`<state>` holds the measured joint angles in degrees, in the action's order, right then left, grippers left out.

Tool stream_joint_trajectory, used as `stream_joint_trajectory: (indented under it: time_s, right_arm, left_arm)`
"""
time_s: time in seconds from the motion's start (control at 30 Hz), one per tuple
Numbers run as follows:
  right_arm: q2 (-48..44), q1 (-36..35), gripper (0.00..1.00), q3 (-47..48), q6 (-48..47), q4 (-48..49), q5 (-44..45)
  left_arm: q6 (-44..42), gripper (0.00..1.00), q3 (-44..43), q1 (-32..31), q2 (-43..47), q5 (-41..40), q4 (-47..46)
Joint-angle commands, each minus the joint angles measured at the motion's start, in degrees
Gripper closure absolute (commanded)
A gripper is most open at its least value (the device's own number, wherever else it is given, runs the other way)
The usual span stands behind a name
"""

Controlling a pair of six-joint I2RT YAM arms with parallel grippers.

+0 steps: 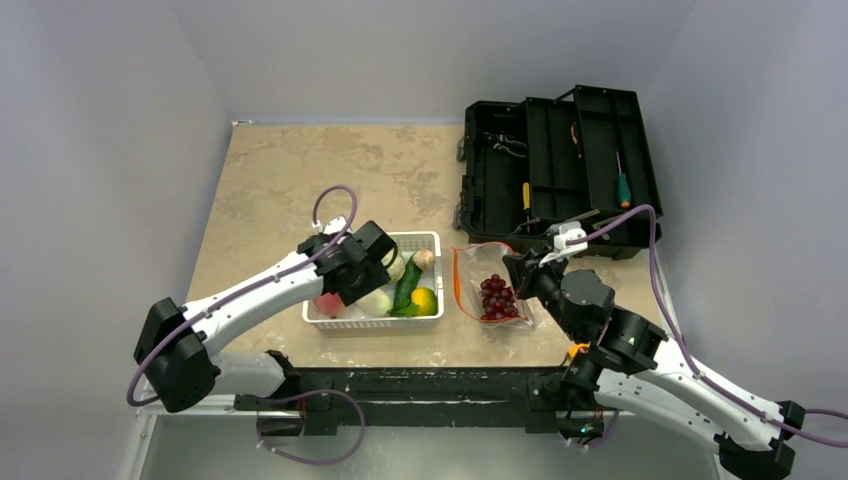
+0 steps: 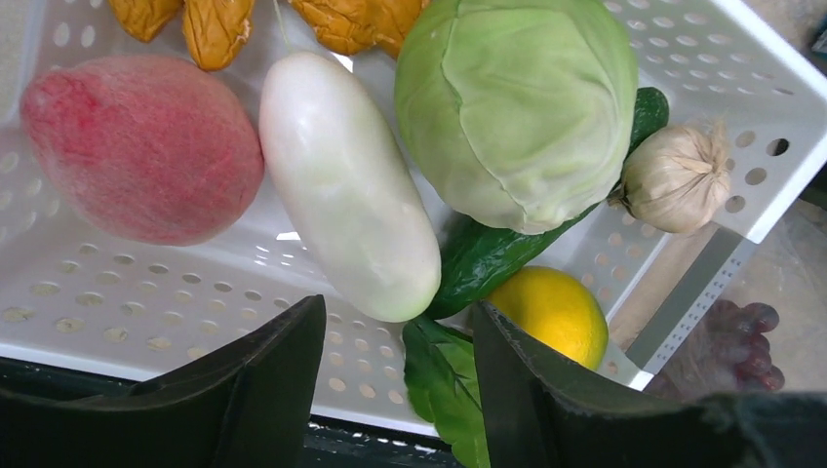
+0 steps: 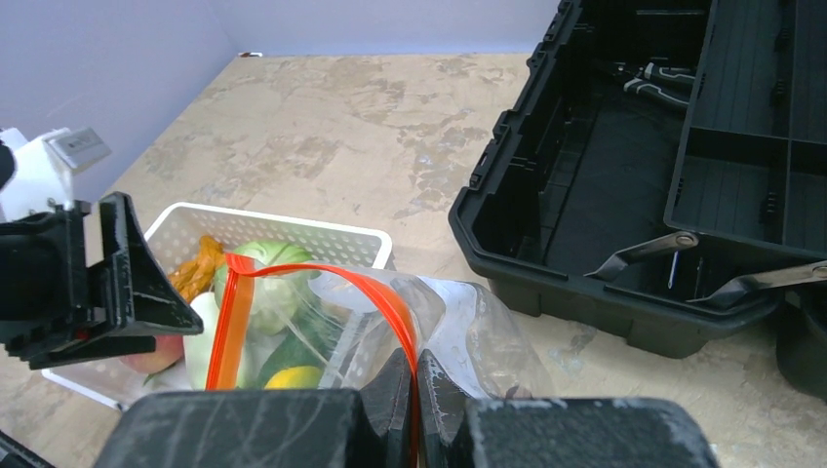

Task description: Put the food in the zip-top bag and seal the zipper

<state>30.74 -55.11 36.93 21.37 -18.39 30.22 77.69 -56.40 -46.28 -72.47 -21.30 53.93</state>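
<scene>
Bag agape, zipper pinched by right hand

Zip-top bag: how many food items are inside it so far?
1: the purple grapes, lying in the zip-top bag right of the white basket. The right gripper pinching its mouth may hide a little.

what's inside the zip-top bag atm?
Only purple grapes show inside the zip-top bag; the right gripper pinches its mouth edge. Anything beneath the grapes is hidden.
</scene>
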Motion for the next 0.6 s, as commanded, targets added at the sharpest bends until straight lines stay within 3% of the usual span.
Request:
stream_joint_trajectory:
  time_s: [0.0, 0.23, 0.57]
  right_arm:
    - [0.02, -0.02, 1.0, -0.43, -0.48, 2.32, -0.27]
    - [-0.04, 0.07, 1.0, -0.69, -0.56, 2.49, -0.5]
    - [0.65, 0.0, 1.0, -0.94, -0.93, 3.25, -0.48]
  left_arm:
    - [5.47, 0.43, -1.33, 0.87, -2.47, 4.44, -1.66]
    - [9.68, 0.36, 2.15, 3.4, -6.09, 10.88, -7.44]
    - [15.22, 0.37, 6.82, 4.16, -8.9, 11.1, -10.02]
